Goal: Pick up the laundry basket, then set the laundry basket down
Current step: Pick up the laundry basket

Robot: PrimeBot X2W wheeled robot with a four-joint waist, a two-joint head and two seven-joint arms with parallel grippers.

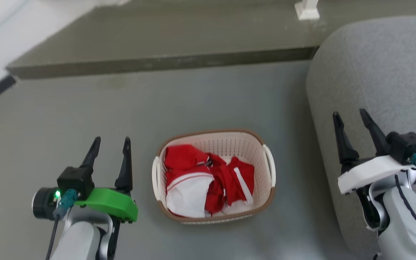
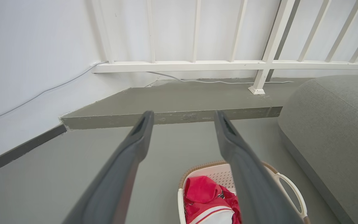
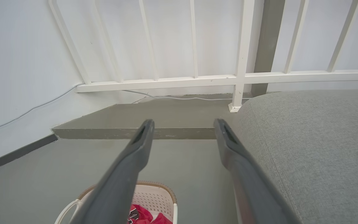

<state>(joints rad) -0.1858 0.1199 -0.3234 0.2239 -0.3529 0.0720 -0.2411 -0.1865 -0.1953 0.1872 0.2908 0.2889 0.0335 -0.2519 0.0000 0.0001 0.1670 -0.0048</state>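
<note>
the left gripper (image 1: 112, 140) sits in the lower left of the head view. its two dark fingers are spread wide, with bare floor (image 1: 85, 108) showing between them, and they hold nothing. in the left wrist view the same gap opens toward the raised step (image 2: 172, 99), and the tips touch nothing.

the right gripper (image 1: 349, 113) is at the right edge of the head view. its fingers are parted just as wide and are empty, seen against the grey sofa (image 1: 374, 72). in the right wrist view the fingertips hang clear of the cushion, which takes up the right side of that frame.

the laundry basket (image 1: 229, 143) stands on the floor in the lower centre of the head view, between the two grippers and apart from both. it is upright, with a brown rim and a white loop handle (image 1: 268, 164) on each side. red and white clothes (image 1: 208, 180) lie crumpled inside it. its far end shows at the bottom edge of both wrist views, partly behind a finger.

beyond the basket, across the top of the head view, runs the raised step. a white railing (image 2: 197, 63) stands on it against a white wall, and a thin cable (image 2: 216, 81) trails along its base.
</note>
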